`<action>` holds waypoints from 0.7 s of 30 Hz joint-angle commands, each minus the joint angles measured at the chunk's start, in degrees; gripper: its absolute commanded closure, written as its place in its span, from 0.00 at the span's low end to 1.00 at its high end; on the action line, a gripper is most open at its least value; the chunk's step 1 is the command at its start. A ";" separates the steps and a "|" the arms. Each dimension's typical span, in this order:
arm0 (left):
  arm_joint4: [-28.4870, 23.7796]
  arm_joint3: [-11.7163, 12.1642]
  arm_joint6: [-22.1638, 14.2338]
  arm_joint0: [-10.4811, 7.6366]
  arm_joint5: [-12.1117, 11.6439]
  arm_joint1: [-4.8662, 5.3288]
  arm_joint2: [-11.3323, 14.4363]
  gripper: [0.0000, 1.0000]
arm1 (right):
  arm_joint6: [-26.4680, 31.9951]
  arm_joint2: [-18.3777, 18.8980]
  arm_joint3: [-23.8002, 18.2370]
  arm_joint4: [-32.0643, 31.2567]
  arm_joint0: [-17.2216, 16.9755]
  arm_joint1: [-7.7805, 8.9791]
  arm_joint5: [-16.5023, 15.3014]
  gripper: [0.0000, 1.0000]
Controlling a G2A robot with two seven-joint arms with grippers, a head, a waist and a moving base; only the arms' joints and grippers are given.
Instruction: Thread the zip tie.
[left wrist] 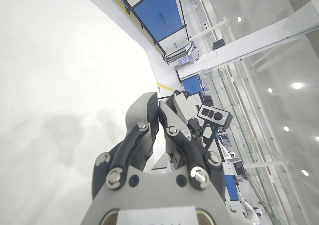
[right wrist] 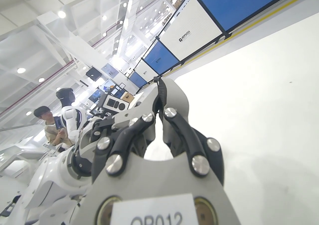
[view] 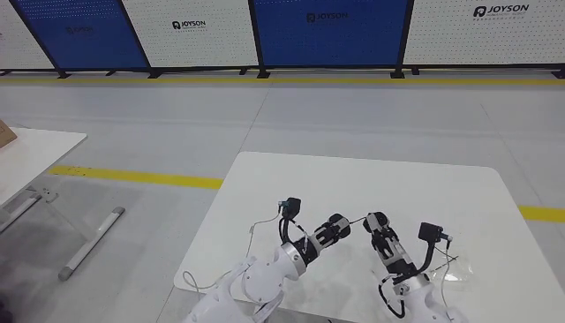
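The zip tie (view: pixel 357 222) is a thin black strip held in the air between my two grippers, above the near part of the white table (view: pixel 371 182). My left gripper (left wrist: pixel 158 105) is shut, and the strip (left wrist: pixel 166 95) runs from its tips across to the right gripper's fingers (left wrist: pixel 180 101) just beyond. My right gripper (right wrist: pixel 159 86) is shut too, with the tie's small black head (right wrist: pixel 156 79) poking out past its tips. In the top view the left gripper (view: pixel 335 229) and the right gripper (view: pixel 378 224) face each other, a short gap apart.
The table's far edge (view: pixel 371 155) lies well beyond the grippers. A second white table (view: pixel 35 155) stands off to the left across the floor. Blue and white partition panels (view: pixel 327 18) line the back.
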 commanded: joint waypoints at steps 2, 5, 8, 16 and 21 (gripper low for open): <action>-0.01 0.02 -0.07 0.05 -0.12 0.00 -0.07 1.00 | 0.19 0.12 -0.03 0.03 0.02 0.02 -0.07 1.00; -0.19 0.29 -0.30 0.07 0.06 0.00 -0.19 1.00 | -0.42 0.31 -0.07 0.02 -0.20 0.03 -0.40 1.00; 0.91 0.42 -0.49 -0.04 0.74 0.05 -0.12 0.71 | -1.27 0.52 -0.14 -0.30 -0.45 0.03 -0.19 1.00; 1.41 0.47 0.13 0.14 0.65 0.00 -0.13 0.81 | -2.52 0.29 -0.26 -1.45 -0.47 -0.09 1.21 1.00; 0.62 0.54 0.44 0.39 0.00 0.00 -0.60 0.88 | -2.84 0.32 -0.22 -1.81 -0.45 -0.13 1.53 1.00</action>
